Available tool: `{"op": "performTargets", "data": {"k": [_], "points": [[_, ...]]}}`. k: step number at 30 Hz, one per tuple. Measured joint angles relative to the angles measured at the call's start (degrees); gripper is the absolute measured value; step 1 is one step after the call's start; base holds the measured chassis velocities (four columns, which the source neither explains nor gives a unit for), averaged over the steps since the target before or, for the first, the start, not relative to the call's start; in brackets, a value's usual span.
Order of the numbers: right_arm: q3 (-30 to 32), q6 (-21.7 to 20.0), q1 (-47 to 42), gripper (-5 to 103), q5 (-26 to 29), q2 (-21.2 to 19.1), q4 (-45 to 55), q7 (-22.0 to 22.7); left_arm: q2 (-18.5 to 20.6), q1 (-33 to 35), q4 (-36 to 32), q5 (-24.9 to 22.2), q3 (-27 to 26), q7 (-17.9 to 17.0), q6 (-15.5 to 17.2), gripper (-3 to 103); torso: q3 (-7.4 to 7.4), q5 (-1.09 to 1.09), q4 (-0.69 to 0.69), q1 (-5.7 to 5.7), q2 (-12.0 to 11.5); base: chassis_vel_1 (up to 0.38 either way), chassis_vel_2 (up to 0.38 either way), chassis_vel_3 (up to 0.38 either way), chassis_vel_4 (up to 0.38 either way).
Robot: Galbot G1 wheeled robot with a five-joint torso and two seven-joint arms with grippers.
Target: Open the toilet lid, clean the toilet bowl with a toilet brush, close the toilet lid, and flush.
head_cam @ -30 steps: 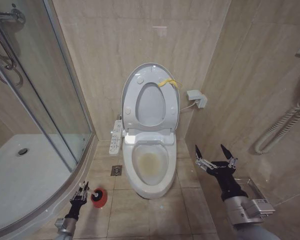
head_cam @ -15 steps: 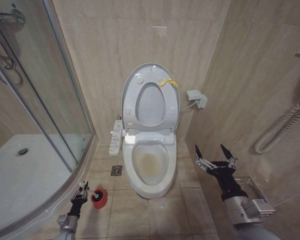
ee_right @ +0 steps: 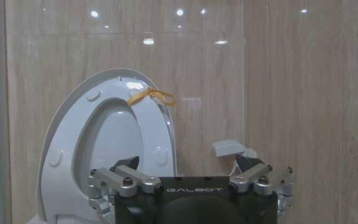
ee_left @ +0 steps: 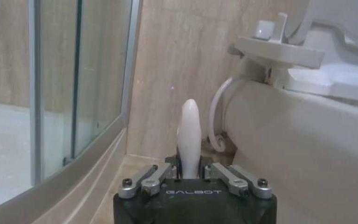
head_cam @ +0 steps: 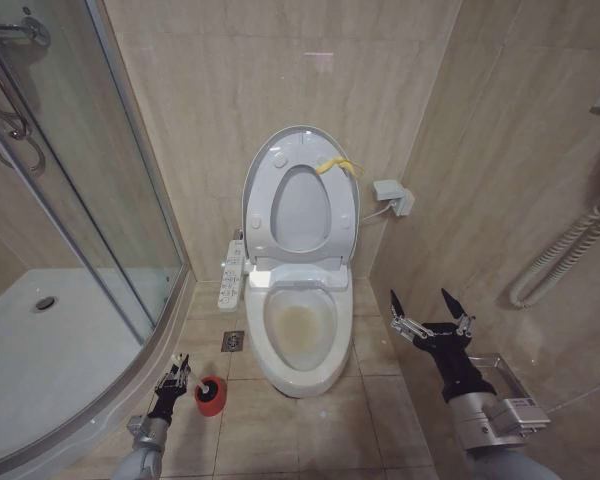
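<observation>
The toilet lid [head_cam: 263, 172] stands raised against the back wall, a yellow strap [head_cam: 338, 165] at its rim and the seat ring up against it. Below lies the toilet bowl [head_cam: 300, 330], stained yellowish-brown inside. Low on the floor to the bowl's left, my left gripper [head_cam: 173, 377] is shut on the toilet brush's white handle [ee_left: 189, 133]. The brush's dark head sits in the red cup holder [head_cam: 210, 394]. My right gripper [head_cam: 427, 315] hovers open to the right of the bowl, facing the lid [ee_right: 67, 140], nothing between its fingers.
A curved glass shower enclosure [head_cam: 90, 200] and its white tray [head_cam: 40, 350] take up the left side. A control panel [head_cam: 231, 274] hangs at the toilet's left and a floor drain [head_cam: 233, 341] lies beside it. A tiled wall with a hose [head_cam: 560, 255] stands close on the right.
My left gripper has shifted a little to the right, toward the toilet, still on the brush handle, and the red cup holder has slid right with it. The right arm has not moved.
</observation>
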Motion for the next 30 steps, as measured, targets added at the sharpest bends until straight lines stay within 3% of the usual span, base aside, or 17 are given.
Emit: {"op": "performTargets", "data": {"k": [3, 6, 9, 25, 30], "points": [[0.0, 0.0, 0.0, 100, 0.0, 0.0, 0.0, 0.0, 0.5, 1.2, -2.0, 2.3, -0.9, -1.5, 1.9, 20, 0.00, 0.01, 0.00, 0.00, 0.0, 0.000, 0.000, 0.000, 0.000], [0.0, 0.0, 0.0, 100, 0.0, 0.0, 0.0, 0.0, 1.3, 3.6, -5.9, 7.2, -2.6, -3.6, 5.9, 20, 0.00, 0.01, 0.04, 0.00, 0.0, 0.000, 0.000, 0.000, 0.000], [0.0, 0.0, 0.0, 100, 0.0, 0.0, 0.0, 0.0, 1.4, 3.8, -7.0, 8.4, -3.0, -4.3, 6.9, 20, 0.00, 0.00, 0.02, 0.00, 0.0, 0.000, 0.000, 0.000, 0.000], [0.0, 0.0, 0.0, 100, 0.0, 0.0, 0.0, 0.0, 1.3, 3.1, -7.9, 8.8, -2.8, -5.4, 8.7, 20, 0.00, 0.01, 0.01, 0.00, 0.0, 0.000, 0.000, 0.000, 0.000], [0.0, 0.0, 0.0, 100, 0.0, 0.0, 0.0, 0.0, 1.3, 2.3, -7.8, 8.8, -2.0, -7.7, 9.6, 20, 0.00, 0.01, 0.00, 0.00, 0.0, 0.000, 0.000, 0.000, 0.000]]}}
